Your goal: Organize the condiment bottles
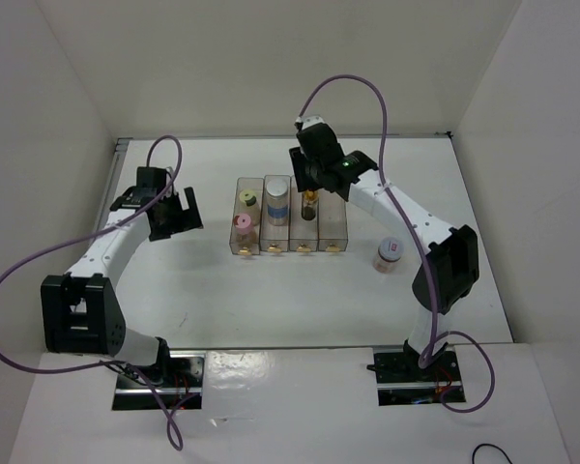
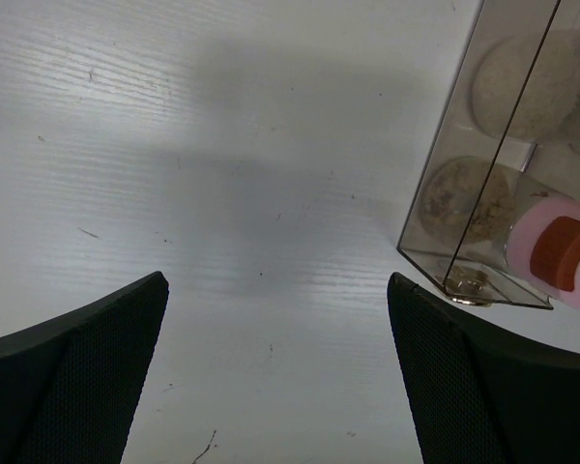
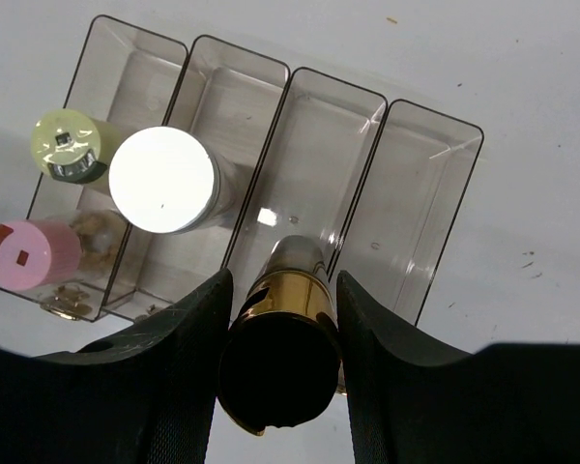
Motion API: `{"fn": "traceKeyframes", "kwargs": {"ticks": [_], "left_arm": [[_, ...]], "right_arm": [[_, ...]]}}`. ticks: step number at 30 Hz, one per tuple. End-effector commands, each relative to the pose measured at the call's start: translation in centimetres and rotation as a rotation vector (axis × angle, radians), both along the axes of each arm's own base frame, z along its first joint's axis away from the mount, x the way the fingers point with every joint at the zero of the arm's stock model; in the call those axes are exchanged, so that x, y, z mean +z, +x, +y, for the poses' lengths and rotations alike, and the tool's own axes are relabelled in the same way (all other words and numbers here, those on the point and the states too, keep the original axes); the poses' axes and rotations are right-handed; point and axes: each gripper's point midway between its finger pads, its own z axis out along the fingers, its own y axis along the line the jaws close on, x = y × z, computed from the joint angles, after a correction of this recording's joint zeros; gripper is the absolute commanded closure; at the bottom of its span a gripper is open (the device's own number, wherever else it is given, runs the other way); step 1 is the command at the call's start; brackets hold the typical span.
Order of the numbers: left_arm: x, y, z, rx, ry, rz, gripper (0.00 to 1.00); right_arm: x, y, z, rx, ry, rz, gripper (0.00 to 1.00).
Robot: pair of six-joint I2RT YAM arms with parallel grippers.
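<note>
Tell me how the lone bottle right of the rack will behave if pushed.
Standing upright and squat, the bottle should probably slide rather than tip under a low push. Being round, it would likely roll if knocked over.

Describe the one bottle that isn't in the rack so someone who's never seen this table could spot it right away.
Find the clear four-slot rack in the middle of the white table. Just off its right end, a small bottle stands by itself. It is the only one standing on the bare table, pinkish with a white cap that has a red mark.
</note>
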Motion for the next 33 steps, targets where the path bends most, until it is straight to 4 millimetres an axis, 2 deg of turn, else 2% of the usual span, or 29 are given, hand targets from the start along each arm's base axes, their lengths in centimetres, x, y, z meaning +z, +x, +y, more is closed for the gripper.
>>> {"fn": "traceKeyframes", "kwargs": {"ticks": [1,5,12,17,21,24,33], "left_arm": [[-0.8,0.6,-0.6,-0.002,-0.048,0.0,0.0],[-1.0,0.7,-1.0,-0.014,-0.066,0.002,0.0],[-2.0,0.9,-1.0,-0.013,-0.066,0.025,0.0],[-2.6,0.8,-1.0,-0.021,-0.061,0.035,0.0],[-4.0,0.7,-1.1,-0.025,-0.069,0.072,0.0],[-4.8,0.6,-1.1,-0.024,-0.069,0.097,0.0],[-6.9,0.3,-2.2,-0.052,-0.068,0.158,0.0]], "right_arm": [[0.8,1.0,0.9,-0.005,0.054,-0.056,1.0],[-1.3,0.8,1.0,-0.004,0.047,-0.021,0.97],[-3.6,0.6,1.2,-0.01,0.054,0.006,0.97],[-4.6,0.4,1.3,-0.015,0.067,0.024,0.97],[-4.9,0.5,1.6,-0.008,0.073,0.027,0.97],[-5.1,0.5,1.6,-0.013,0.08,0.029,0.93],[-6.0,-0.1,1.8,-0.005,0.068,0.046,0.72]]}}
